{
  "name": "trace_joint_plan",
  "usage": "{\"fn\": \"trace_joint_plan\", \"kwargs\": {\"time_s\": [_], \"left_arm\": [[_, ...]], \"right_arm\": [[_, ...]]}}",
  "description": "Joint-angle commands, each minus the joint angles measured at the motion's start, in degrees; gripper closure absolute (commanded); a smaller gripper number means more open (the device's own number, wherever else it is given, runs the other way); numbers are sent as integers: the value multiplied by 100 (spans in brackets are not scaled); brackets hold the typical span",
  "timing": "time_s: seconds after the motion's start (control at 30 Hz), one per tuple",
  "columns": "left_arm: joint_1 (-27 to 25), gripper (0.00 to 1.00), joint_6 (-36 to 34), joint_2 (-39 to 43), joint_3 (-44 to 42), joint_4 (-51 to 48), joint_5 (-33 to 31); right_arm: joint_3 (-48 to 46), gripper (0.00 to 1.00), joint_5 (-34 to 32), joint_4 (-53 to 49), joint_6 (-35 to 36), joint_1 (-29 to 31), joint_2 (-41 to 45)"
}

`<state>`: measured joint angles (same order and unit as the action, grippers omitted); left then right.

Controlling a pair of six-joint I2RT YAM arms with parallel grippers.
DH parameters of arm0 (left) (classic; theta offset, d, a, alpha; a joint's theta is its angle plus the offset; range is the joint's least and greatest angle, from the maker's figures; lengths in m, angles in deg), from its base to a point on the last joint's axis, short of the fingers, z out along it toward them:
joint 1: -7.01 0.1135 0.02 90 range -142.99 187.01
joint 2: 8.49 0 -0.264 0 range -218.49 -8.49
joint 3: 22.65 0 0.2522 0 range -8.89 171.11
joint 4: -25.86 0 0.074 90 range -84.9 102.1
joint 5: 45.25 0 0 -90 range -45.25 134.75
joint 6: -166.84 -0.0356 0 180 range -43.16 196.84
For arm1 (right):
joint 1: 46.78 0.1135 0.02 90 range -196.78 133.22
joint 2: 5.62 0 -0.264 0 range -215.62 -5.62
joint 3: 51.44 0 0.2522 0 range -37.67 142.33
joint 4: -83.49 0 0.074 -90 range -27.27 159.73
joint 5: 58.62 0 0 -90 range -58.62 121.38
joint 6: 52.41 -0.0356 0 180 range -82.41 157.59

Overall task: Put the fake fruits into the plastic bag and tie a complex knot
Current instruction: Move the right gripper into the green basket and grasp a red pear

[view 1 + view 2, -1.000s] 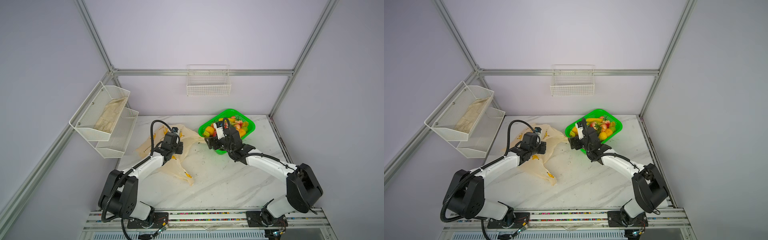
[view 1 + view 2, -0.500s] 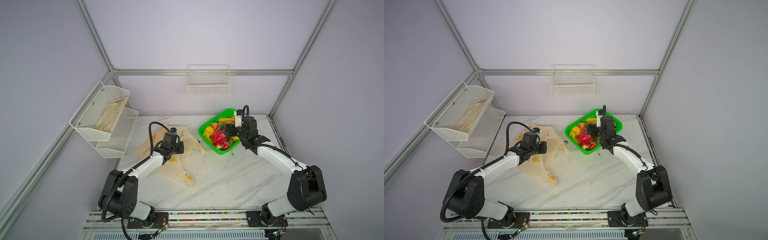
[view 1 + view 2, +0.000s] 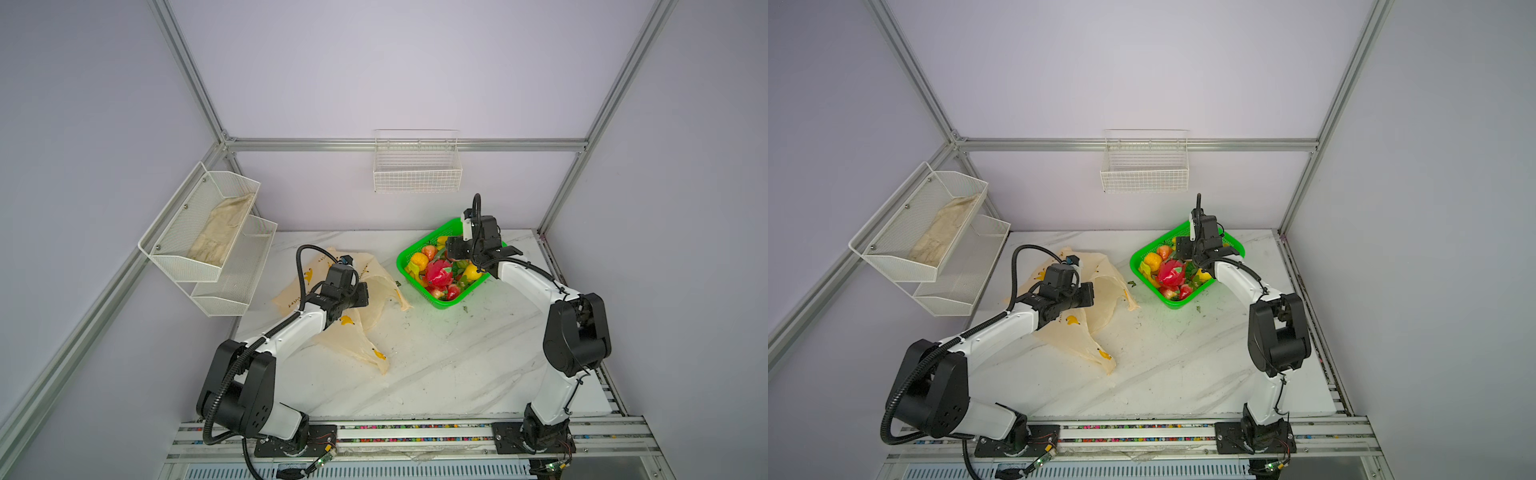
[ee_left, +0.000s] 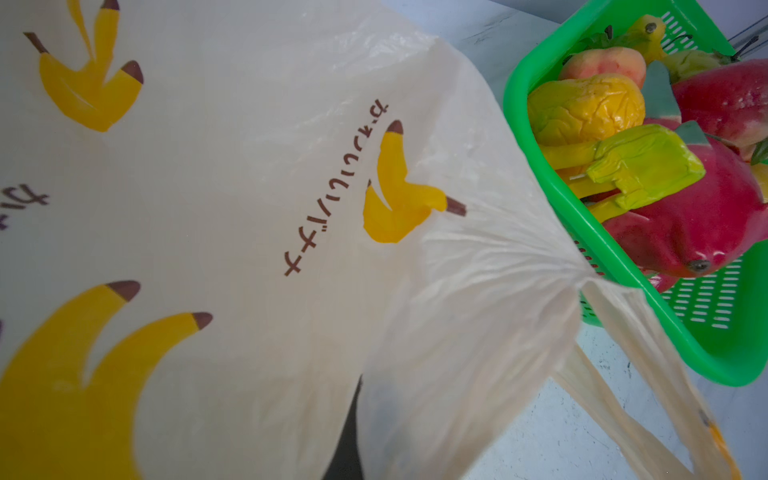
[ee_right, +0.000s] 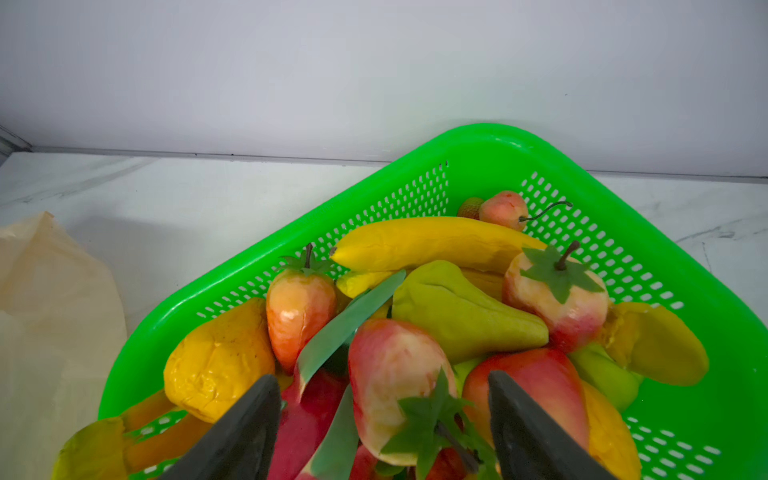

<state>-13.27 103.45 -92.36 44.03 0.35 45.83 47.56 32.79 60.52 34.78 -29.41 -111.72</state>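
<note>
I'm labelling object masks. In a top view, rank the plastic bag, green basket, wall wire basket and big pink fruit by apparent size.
1. plastic bag
2. green basket and wall wire basket: look alike, so unranked
3. big pink fruit

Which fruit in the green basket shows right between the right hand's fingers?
The pink-and-cream fruit with a green leafy cap, framed by the open right hand in the right wrist view; the yellow banana and green fruit lie beyond it.

The plastic bag (image 4: 249, 208) hides fingertips of the left tool (image 3: 361, 295).
</note>
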Motion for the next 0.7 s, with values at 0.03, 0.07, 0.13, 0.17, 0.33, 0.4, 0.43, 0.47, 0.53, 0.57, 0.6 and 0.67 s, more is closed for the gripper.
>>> {"fn": "trace_joint_plan", "kwargs": {"time_s": [0.03,0.07,0.13,0.17,0.33,0.4,0.43,0.47,0.53,0.57,0.6,0.67], "left_arm": [[31,100,37,223,488,121,86],[32,100,29,218,499,105,107],[32,100,11,206,515,80,120],[32,100,4,212,517,82,107],[32,100,-42,155,551,65,58],[32,100,-63,119,569,69,74],[32,100,-76,87,591,61,89],[32,100,-77,61,600,59,96],[28,100,-85,23,613,47,119],[32,100,-86,5,614,45,120],[32,100,-86,-13,614,46,120],[37,100,-94,-14,614,46,109]], "right_arm": [[404,20,-77,-344,340,-16,-321],[473,21,-71,-349,378,-20,-395],[641,21,-31,-471,457,-14,-578],[720,21,-21,-545,488,-12,-663],[1010,24,-65,-1003,703,-11,-956],[977,26,-40,-1075,752,-15,-914],[948,27,-44,-1106,771,-17,-887],[913,28,-34,-1117,788,-15,-854],[847,31,-35,-1118,811,-15,-824],[834,33,-36,-1118,809,-16,-827],[830,35,-36,-1118,815,-14,-833],[864,40,-41,-1109,817,-14,-850]]}}
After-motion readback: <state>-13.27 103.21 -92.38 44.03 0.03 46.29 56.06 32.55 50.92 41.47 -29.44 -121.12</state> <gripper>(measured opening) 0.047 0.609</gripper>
